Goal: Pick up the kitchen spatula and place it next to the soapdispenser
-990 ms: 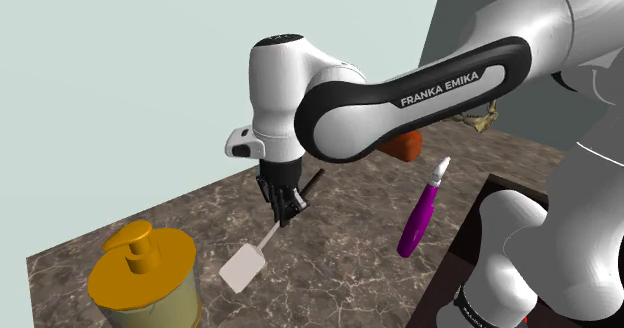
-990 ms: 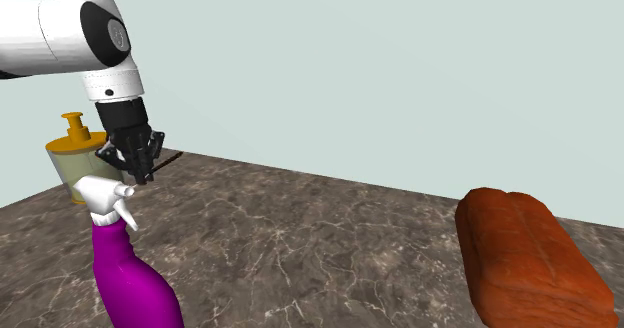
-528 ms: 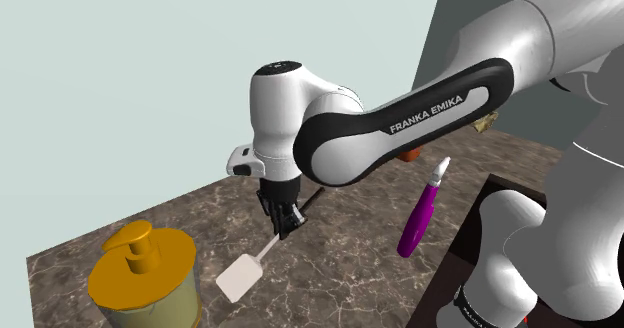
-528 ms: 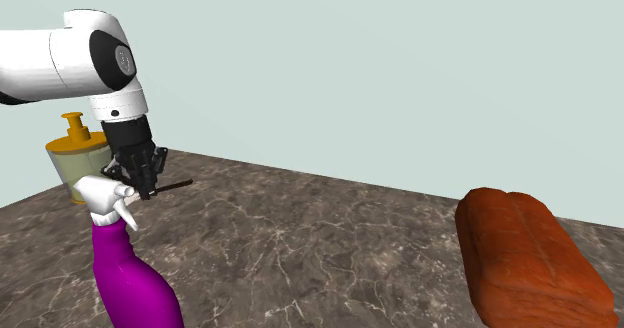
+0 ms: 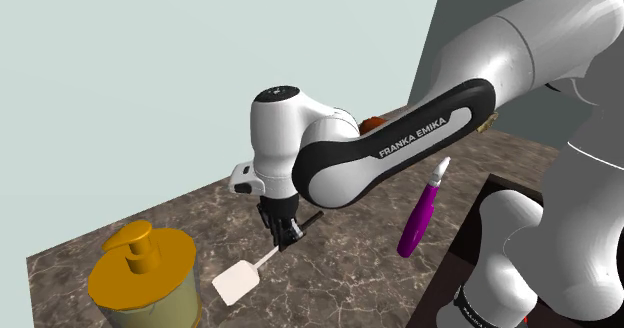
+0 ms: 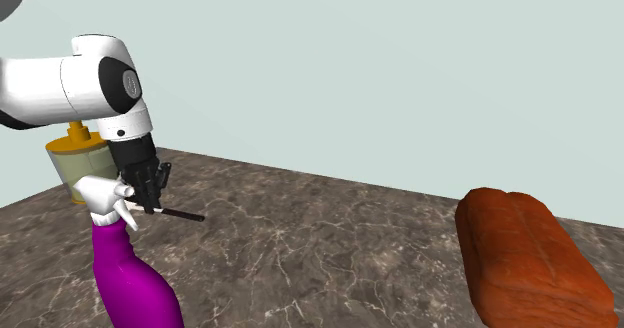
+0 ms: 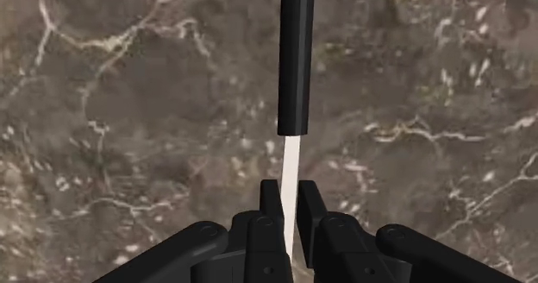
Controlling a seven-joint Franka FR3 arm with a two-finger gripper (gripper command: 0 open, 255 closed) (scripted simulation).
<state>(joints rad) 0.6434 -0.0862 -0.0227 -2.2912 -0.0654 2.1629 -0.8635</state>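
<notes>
Just above the marbled brown counter (image 5: 340, 273), the claw (image 5: 287, 237) is clenched on the spatula (image 5: 238, 281), pinching the thin white neck between the flat pale blade and the round black handle. Its blade end points toward the squat, yellow-capped soap dispenser (image 5: 145, 276) nearby. It looks light and stiff, but on so slim a neck it could swivel in the grip.

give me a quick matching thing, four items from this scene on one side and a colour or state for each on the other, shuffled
1 spatula
2 soap dispenser
3 spray bottle
4 loaf

A purple body
B clasped by the pincer
C reddish brown
D orange pump top

Pairs: 1-B, 2-D, 3-A, 4-C
</notes>
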